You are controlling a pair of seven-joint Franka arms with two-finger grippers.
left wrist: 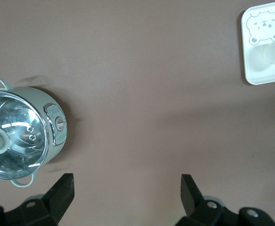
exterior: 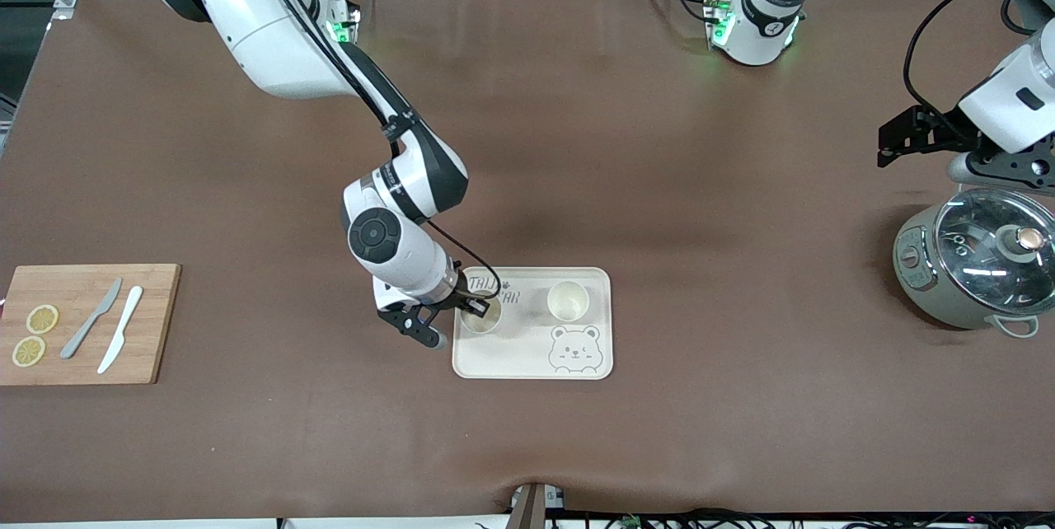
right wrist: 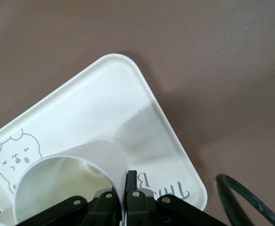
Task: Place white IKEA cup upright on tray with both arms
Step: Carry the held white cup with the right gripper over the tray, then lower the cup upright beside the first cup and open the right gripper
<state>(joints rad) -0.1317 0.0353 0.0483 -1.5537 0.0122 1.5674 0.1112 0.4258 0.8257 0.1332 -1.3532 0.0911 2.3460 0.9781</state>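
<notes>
The brown table [exterior: 577,142] filled the frame. At centre lay the tray [exterior: 527,360], one white cup [exterior: 568,301] upright on it. The right gripper [exterior: 476,308] was clenched on the rim of a second cup [exterior: 482,319] over the tray. At right edge the left gripper [left wrist: 127,188] waited, fingers spread, beside the pot [exterior: 981,269]

Glossy white jointed arms [exterior: 272,26] — black joint bands, black cables, green base lights — black grippers [exterior: 429,330].
</notes>
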